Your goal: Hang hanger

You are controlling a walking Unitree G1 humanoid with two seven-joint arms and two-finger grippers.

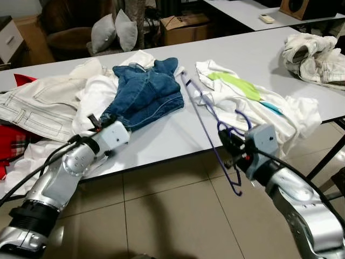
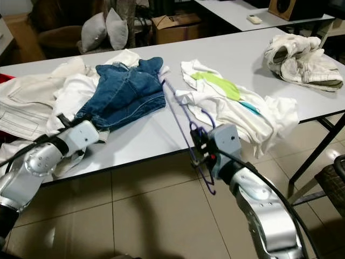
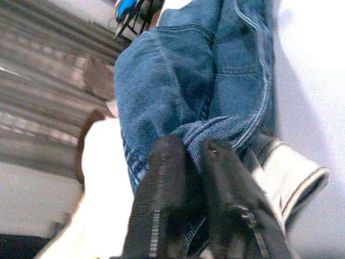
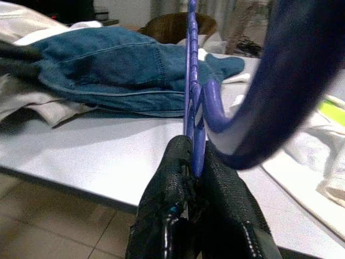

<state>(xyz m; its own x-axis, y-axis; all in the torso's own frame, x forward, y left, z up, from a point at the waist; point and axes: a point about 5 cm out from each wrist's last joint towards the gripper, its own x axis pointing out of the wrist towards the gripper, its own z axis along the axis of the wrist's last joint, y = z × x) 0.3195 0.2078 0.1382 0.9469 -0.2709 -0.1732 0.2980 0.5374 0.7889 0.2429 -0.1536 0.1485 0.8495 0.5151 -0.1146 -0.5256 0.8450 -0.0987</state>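
right gripper [image 4: 195, 162] clamping the purple hanger [image 1: 207, 127] at the table [image 1: 161, 143] edge, left gripper [image 3: 195, 156] pinching the denim garment [image 1: 145, 91]

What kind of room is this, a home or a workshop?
Probably a lived-in room used for sorting laundry: a long white table strewn with clothes such as blue jeans, cushions and a cardboard box behind, over a tiled floor.

hanger [image 1: 200, 110]: purple-blue wire, clamped between the black fingers of the right gripper [image 4: 192, 162]
denim garment [image 1: 146, 93]: mid-blue with pale stitching, its hem pinched by the left gripper [image 3: 194, 156]
T-shirt [image 1: 242, 97]: white with lime-green and turquoise print, beside the right gripper
table [image 1: 259, 48]: pale grey
arms: silver
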